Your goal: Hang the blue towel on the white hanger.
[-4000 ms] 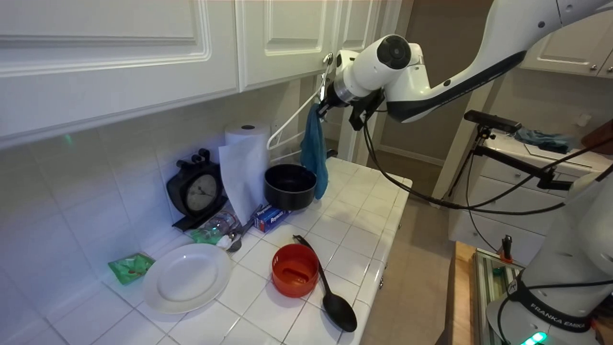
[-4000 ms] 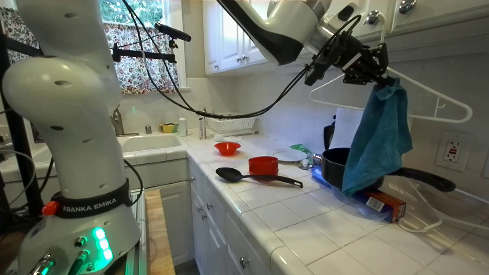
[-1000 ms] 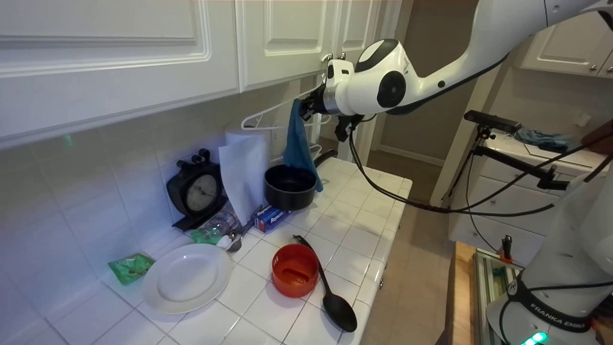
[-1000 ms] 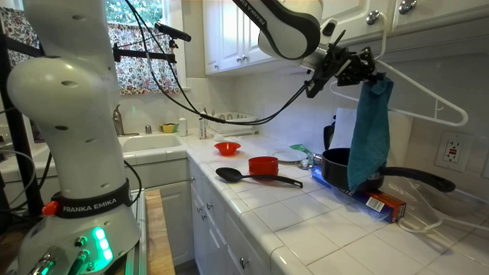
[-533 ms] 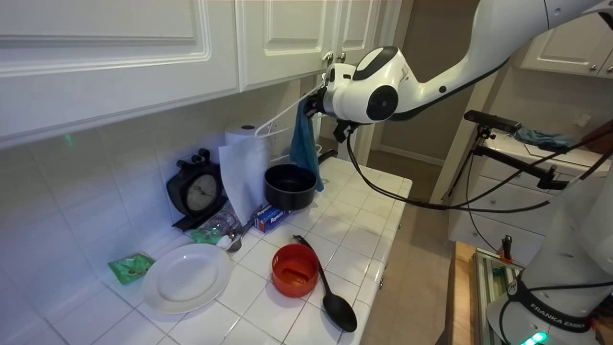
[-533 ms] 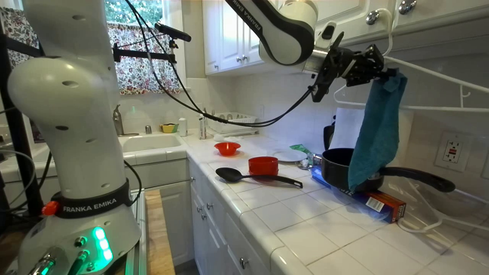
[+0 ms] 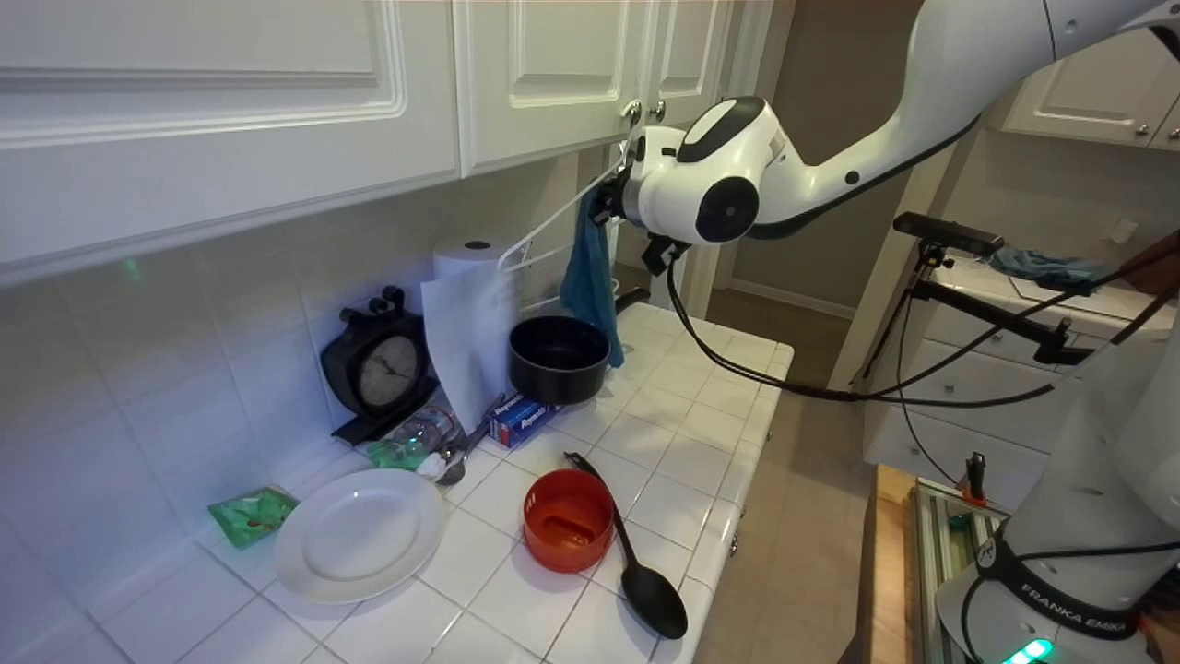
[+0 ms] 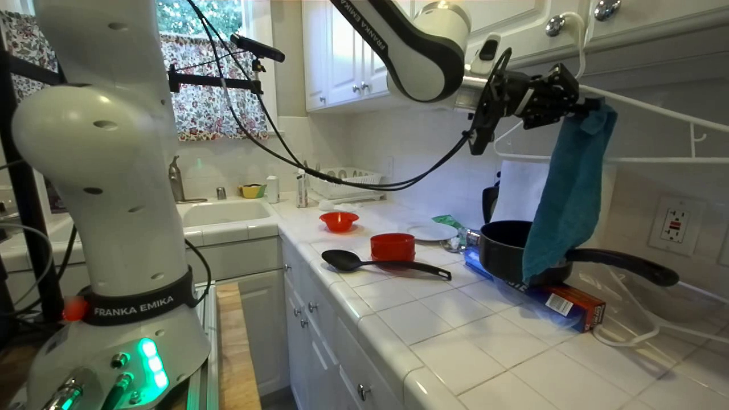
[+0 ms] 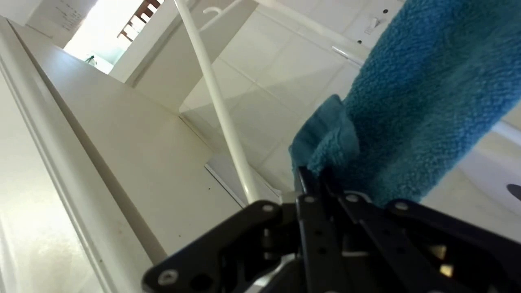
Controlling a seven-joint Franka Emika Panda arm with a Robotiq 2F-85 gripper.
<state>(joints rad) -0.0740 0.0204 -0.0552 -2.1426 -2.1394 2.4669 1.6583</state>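
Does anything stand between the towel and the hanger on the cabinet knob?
Nothing visible. In the wrist view, the towel, held by the pincer, hides part of the hanger; no object shows between them.

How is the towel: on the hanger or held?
Held: the gripper pinches the towel by its top; in an exterior view, the hanger's lower bar passes behind it.

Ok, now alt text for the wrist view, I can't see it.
Black jaws at the bottom pinch a blue towel that extends toward the upper right. To its left, one bar of a white hanger slants upward, while another passes behind the towel. White cabinetry lines the left side, with tiled wall beyond.
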